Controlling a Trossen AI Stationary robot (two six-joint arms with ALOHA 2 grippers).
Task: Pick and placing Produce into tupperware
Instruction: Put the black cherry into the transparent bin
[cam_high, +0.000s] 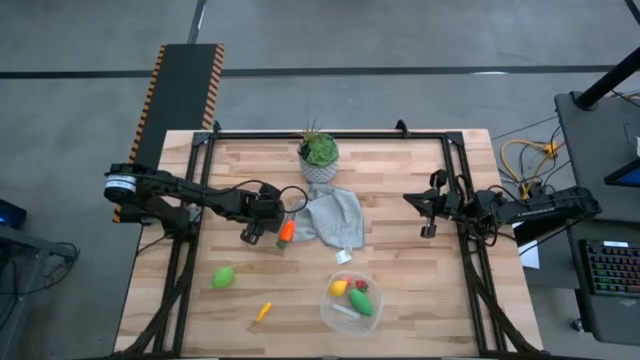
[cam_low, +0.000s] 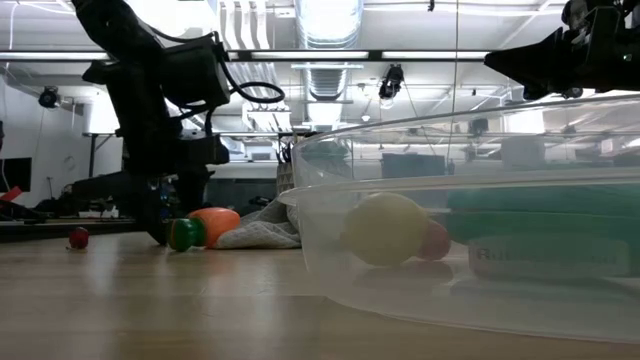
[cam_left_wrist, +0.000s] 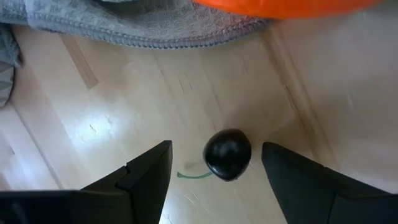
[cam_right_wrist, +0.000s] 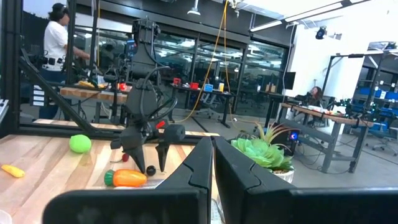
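Dark berry (cam_left_wrist: 227, 154) with a green stem lies on the wooden table (cam_high: 400, 270), between the spread fingers of the left end effector (cam_high: 256, 236), not touching either. Orange carrot (cam_high: 287, 232) sits just beside it, at the grey cloth's (cam_high: 335, 218) edge. Tupperware (cam_high: 337, 312) near the table's front edge holds a lemon, a red piece and a green oval. Another green piece (cam_high: 223, 277) and a small yellow one lie loose on the table. Right end effector (cam_high: 428, 212) hangs over the right side, fingers pressed together.

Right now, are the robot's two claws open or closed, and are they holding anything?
Left end effector: open, empty, straddling a small dark berry.
Right end effector: closed, holding nothing.
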